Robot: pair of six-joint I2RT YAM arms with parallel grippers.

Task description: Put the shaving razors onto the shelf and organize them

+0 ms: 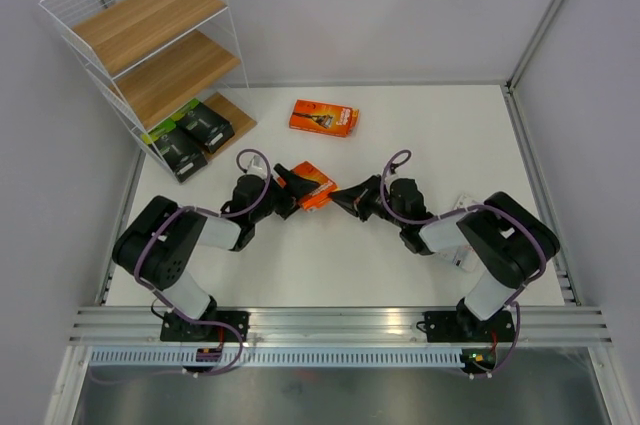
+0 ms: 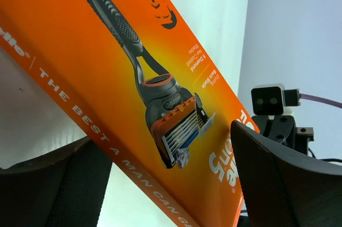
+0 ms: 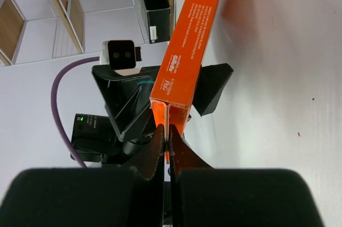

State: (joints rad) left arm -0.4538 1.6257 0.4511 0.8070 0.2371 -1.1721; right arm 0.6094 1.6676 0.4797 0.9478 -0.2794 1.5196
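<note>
An orange razor pack (image 1: pixel 314 185) hangs tilted over the table's middle, between both arms. My right gripper (image 3: pixel 166 133) is shut on the thin sealed flap at its near end (image 3: pixel 170 115). My left gripper (image 2: pixel 168 181) is open, one finger (image 2: pixel 53 184) on each side of the pack (image 2: pixel 133 77) without pinching it. A second orange pack (image 1: pixel 323 117) lies flat farther back. Two black packs with green ends (image 1: pixel 178 150) (image 1: pixel 208 128) lie side by side on the bottom board of the shelf (image 1: pixel 150 20) at the far left.
The shelf's upper two boards (image 1: pixel 178 73) are bare. A white object (image 1: pixel 466 207) shows partly under the right arm near the table's right side. A raised rim (image 1: pixel 525 160) runs along the right edge.
</note>
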